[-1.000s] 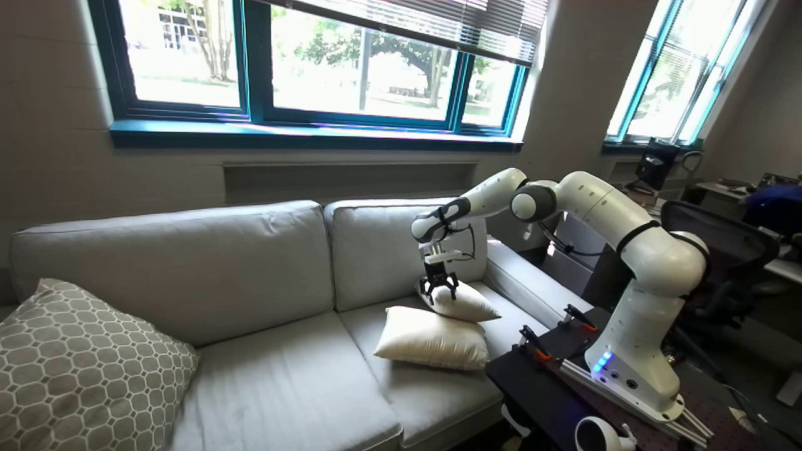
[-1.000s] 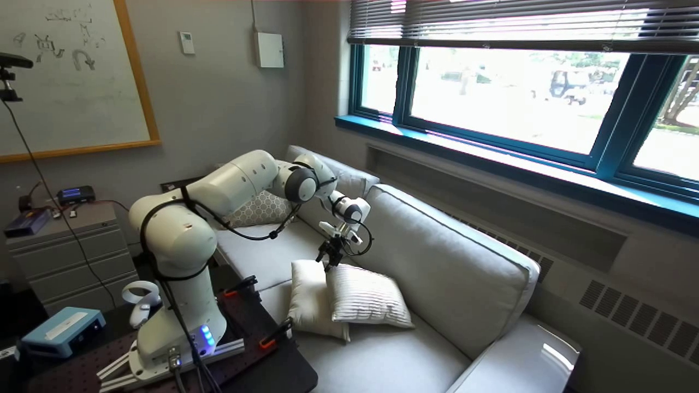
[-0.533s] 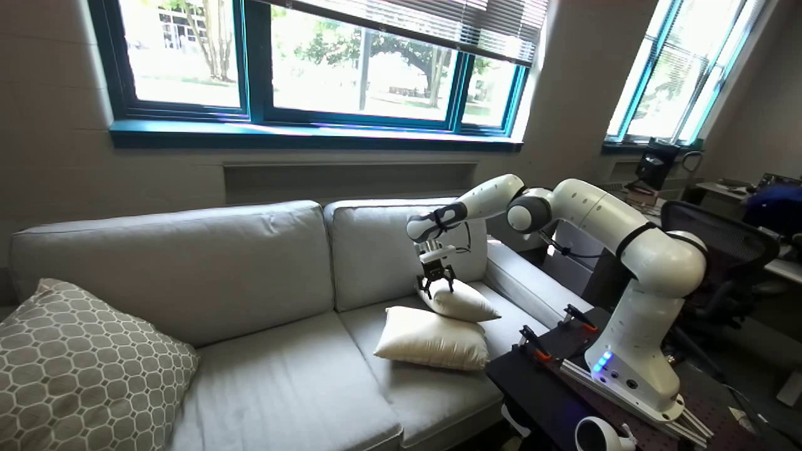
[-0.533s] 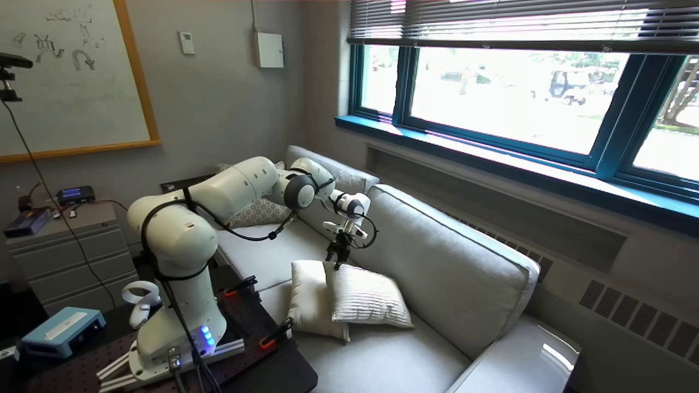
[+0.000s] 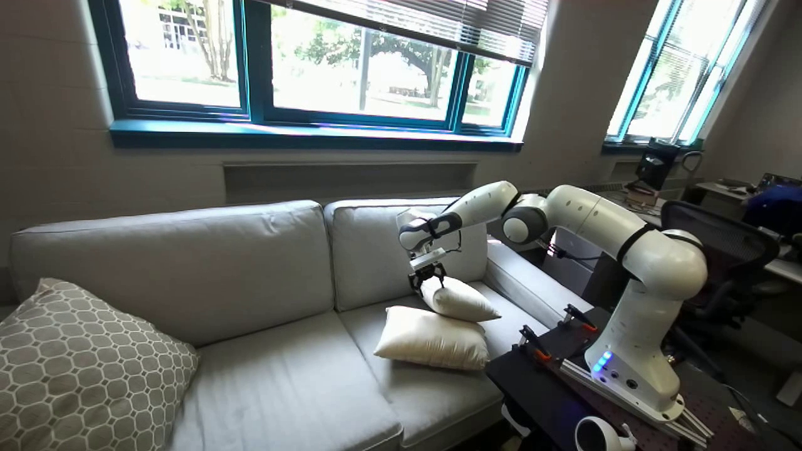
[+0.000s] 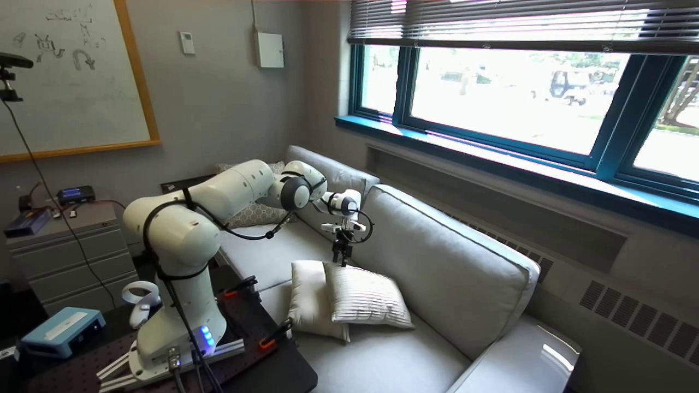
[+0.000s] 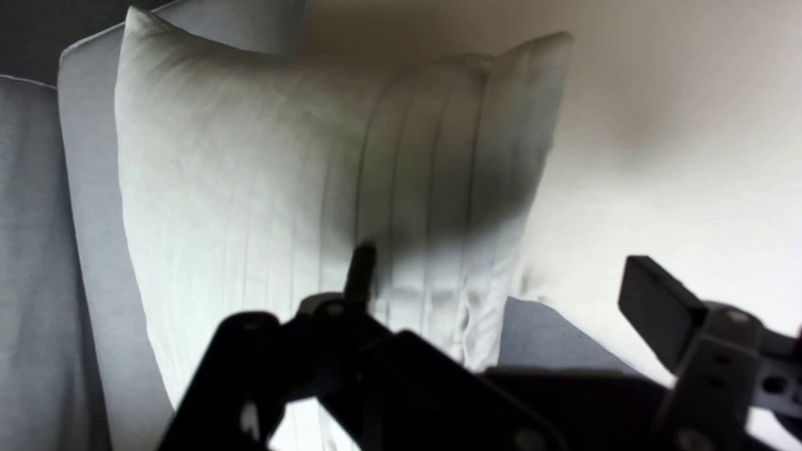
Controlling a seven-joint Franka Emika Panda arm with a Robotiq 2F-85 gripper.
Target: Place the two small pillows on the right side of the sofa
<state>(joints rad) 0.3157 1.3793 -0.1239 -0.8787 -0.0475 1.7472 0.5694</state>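
Note:
Two small cream-white pillows rest on the seat of the light grey sofa [image 5: 263,376], near the arm beside the robot's table. The ribbed pillow [image 5: 467,302] lies toward the backrest and overlaps the plain pillow [image 5: 432,339]. The ribbed pillow [image 6: 371,297] and plain pillow [image 6: 307,300] also show in an exterior view. My gripper [image 5: 429,288] is open and empty at the ribbed pillow's upper edge; I cannot tell if it touches. In the wrist view, the open fingers [image 7: 501,263] span the ribbed pillow's edge [image 7: 282,169], with the plain pillow [image 7: 664,163] at right.
A larger beige patterned cushion [image 5: 94,369] sits at the far end of the sofa. The padded sofa arm [image 5: 532,285] and big back cushion [image 6: 448,267] stand close to the pillows. The dark robot table [image 6: 284,365] with clamps borders the seat.
My gripper has moved up and slightly left in an exterior view, and a little right in an exterior view, along the ribbed pillow's edge. It stays open. The pillows have not moved.

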